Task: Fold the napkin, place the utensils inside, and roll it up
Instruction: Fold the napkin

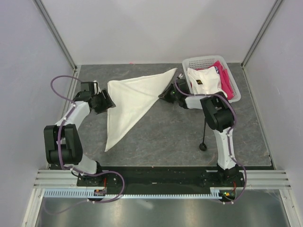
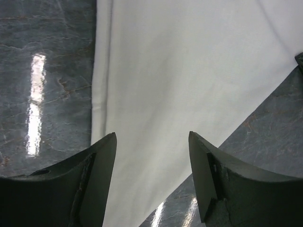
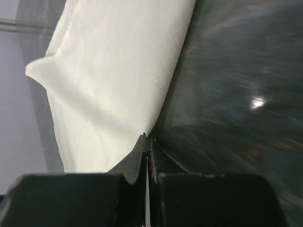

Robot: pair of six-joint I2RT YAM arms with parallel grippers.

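The left tool hung with its jaws apart at the left edge of the napkin, which lay folded into a triangle on the grey worktop. At the cloth's right edge, the right tool had its jaws pressed together, apparently pinching the hem, though the close view was blurred. Further right, the black spoon lay beside the right arm, well apart from the napkin. A white basket sat at the far right corner.
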